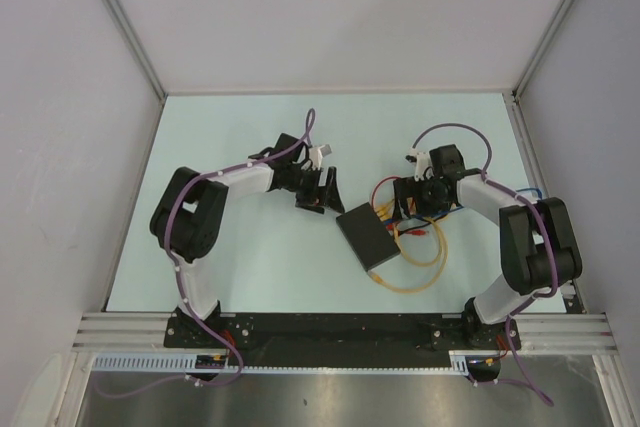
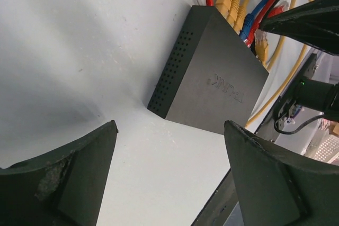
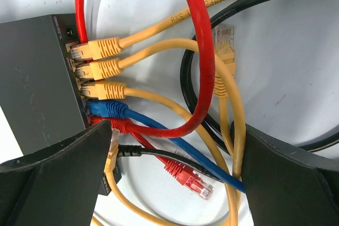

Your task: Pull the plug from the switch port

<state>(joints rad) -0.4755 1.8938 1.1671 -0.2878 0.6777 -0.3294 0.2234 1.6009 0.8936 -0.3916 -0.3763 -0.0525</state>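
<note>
The switch (image 1: 371,238) is a flat black box lying at an angle on the table between the two arms. In the right wrist view its port edge (image 3: 79,83) holds several plugs in a row: three yellow (image 3: 103,68), one blue (image 3: 108,108) and one red (image 3: 117,125). A loose red plug (image 3: 193,179) and a loose yellow plug (image 3: 224,41) lie on the table. My right gripper (image 3: 177,128) is open, straddling the cable bundle just off the ports; its left finger (image 3: 58,173) covers the lowest ports. My left gripper (image 2: 170,125) is open and empty, just short of the switch's (image 2: 212,78) vented side.
Red, blue, yellow and black cables (image 1: 420,259) loop over the table right of the switch. A thick black cable (image 3: 185,78) curves behind the plugs. Grey walls (image 1: 80,97) enclose the table on three sides, and an aluminium rail (image 1: 340,327) runs along the near edge.
</note>
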